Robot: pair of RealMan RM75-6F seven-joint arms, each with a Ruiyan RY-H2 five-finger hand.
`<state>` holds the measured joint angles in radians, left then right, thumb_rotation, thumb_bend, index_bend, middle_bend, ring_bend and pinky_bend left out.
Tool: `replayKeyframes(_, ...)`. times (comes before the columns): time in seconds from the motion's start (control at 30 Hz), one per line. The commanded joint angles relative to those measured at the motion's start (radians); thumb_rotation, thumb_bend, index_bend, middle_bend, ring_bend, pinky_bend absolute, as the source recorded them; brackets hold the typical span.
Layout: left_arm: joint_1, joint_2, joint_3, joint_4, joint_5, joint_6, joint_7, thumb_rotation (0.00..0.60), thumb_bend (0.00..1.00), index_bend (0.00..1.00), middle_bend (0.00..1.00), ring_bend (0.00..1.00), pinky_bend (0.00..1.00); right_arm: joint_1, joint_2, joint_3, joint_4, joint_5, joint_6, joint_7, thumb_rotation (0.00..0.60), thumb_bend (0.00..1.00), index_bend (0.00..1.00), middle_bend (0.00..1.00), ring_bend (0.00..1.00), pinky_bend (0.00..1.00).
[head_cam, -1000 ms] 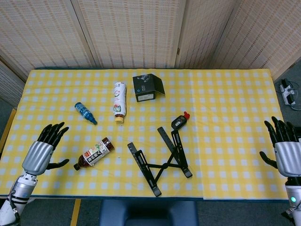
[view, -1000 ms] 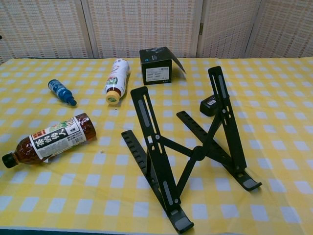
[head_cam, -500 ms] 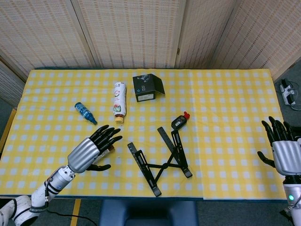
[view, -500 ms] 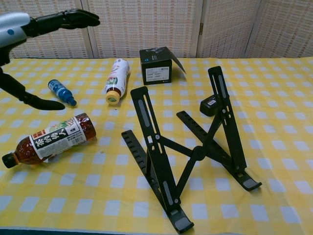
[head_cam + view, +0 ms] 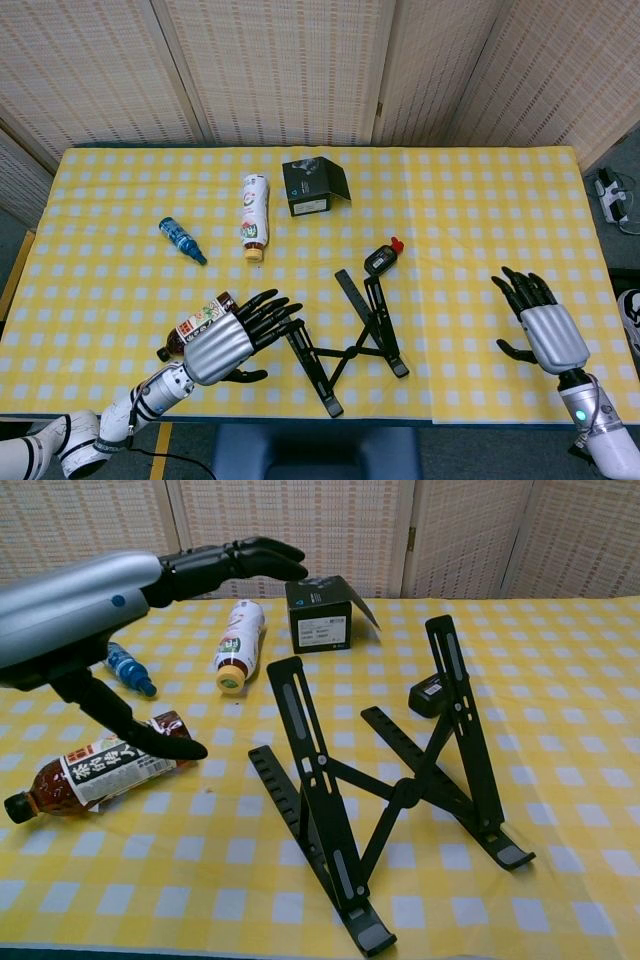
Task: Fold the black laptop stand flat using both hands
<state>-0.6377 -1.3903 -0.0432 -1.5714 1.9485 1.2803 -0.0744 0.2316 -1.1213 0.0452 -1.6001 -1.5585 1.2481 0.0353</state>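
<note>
Surface [image 5: 480,200] under yellow check cloth carried everything. Black laptop stand [image 5: 345,340] stood unfolded at the near middle edge, legs crossed in an X, both rails raised, so not yet folded. Left hand [image 5: 235,340] hovered just left of the stand, fingers spread and pointing at its left rail, thumb low, holding nothing; likely lined up to take that rail. Right hand [image 5: 540,325] was well right of the stand, fingers spread and empty, not near the right rail yet, so it looked like the lagging side of a two-hand fold. Tea bottle [image 5: 100,765] lay on its side left of the stand, partly under the left hand. White bottle [image 5: 254,215], black box [image 5: 312,187] lay beyond the stand; small blue bottle [image 5: 183,240] far left of it. Small black gadget [image 5: 382,258] sat just behind the stand's right rail.
</note>
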Motion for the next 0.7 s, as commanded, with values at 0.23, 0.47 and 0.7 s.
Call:
replayKeyframes(0.23, 0.021, 0.027, 0.033, -0.006, -0.007, 0.041, 0.018, 0.6, 0.15, 0.06, 0.01, 0.0, 0.0, 0.196, -0.098, -0.082, 0.05, -0.142, -0.244, 0.318, 0.6, 0.25, 0.0, 0.0, 0.05, 0.0)
replayKeyframes(0.47, 0.021, 0.033, 0.045, 0.0, -0.013, 0.053, 0.013, 0.6, 0.15, 0.06, 0.01, 0.0, 0.0, 0.285, -0.17, -0.124, 0.1, -0.187, -0.316, 0.516, 0.6, 0.25, 0.0, 0.0, 0.06, 0.0)
replayKeyframes(0.7, 0.016, 0.032, 0.051, 0.013, -0.022, 0.055, 0.008, 0.6, 0.15, 0.06, 0.01, 0.0, 0.0, 0.35, -0.199, -0.191, 0.096, -0.257, -0.316, 0.71, 0.6, 0.26, 0.0, 0.0, 0.07, 0.0)
